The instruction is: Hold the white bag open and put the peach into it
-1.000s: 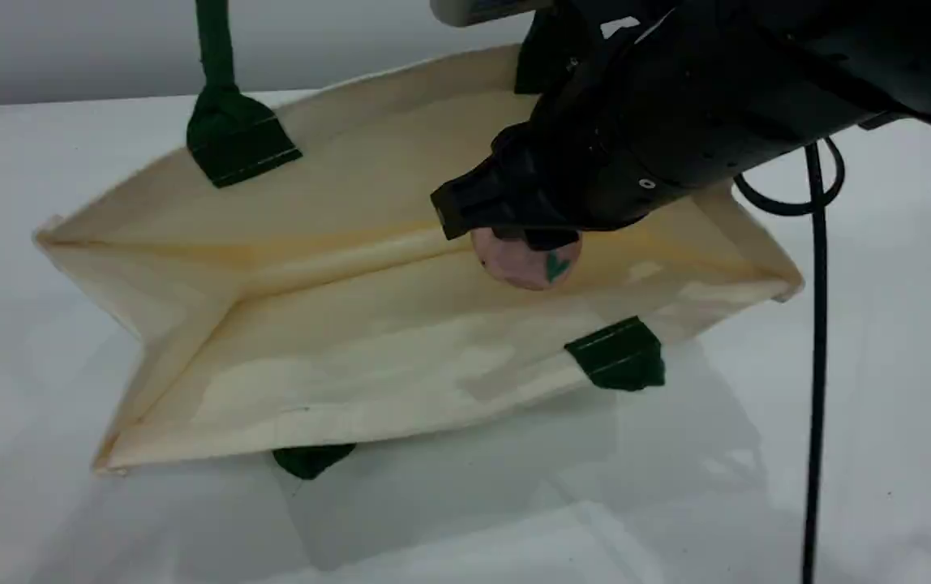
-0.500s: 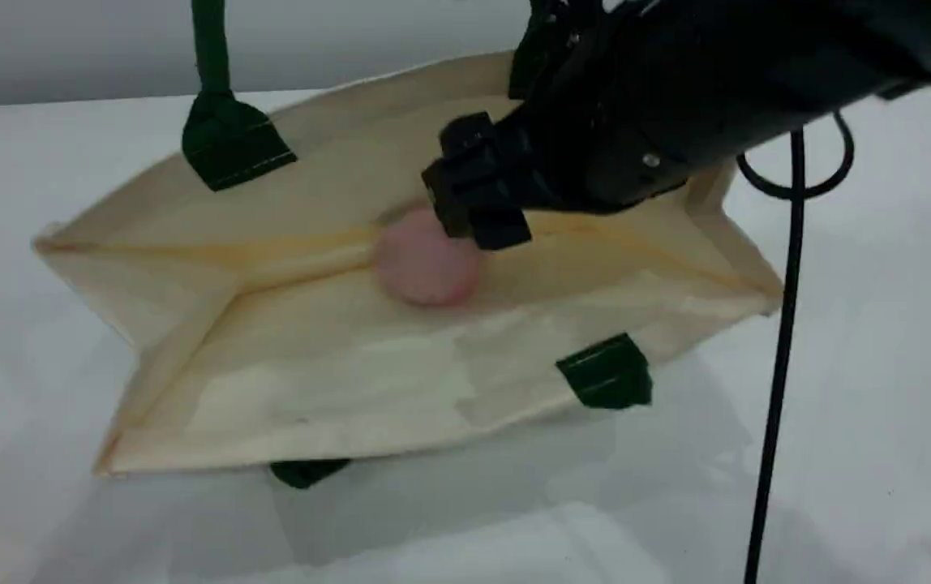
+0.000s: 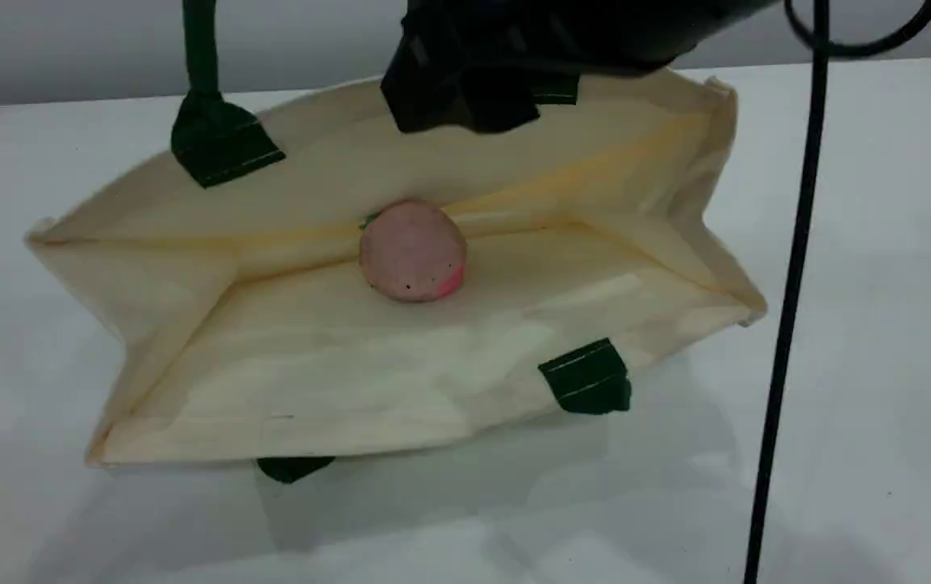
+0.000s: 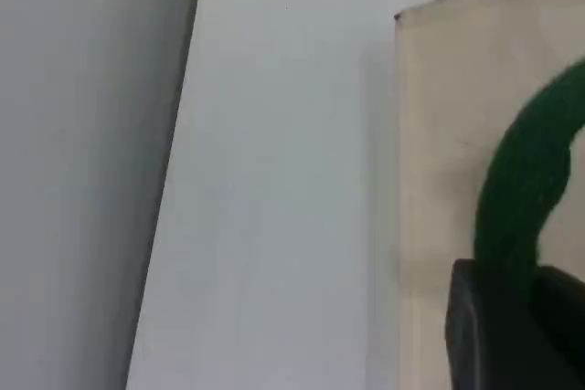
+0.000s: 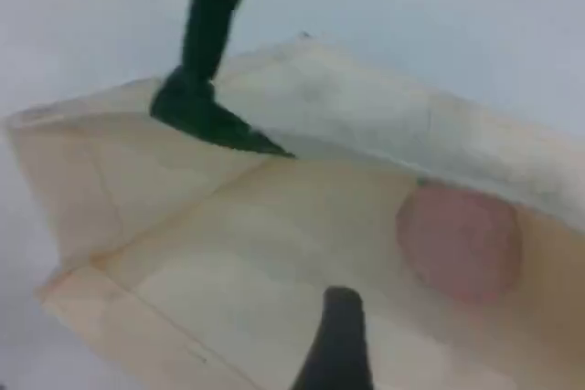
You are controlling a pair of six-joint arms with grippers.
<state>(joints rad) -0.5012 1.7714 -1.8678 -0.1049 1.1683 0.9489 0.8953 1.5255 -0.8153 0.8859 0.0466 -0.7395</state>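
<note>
Inside one white bag (image 3: 336,389) lies one peach (image 3: 411,251)

We see a plain white table (image 3: 68,519) with a smooth, faintly glossy top that fills most of the scene view. Soft, pale grey shadows spread across its near part. Beyond its far edge stands a bare grey wall (image 3: 52,49), and the light over both is even and diffuse.
</note>
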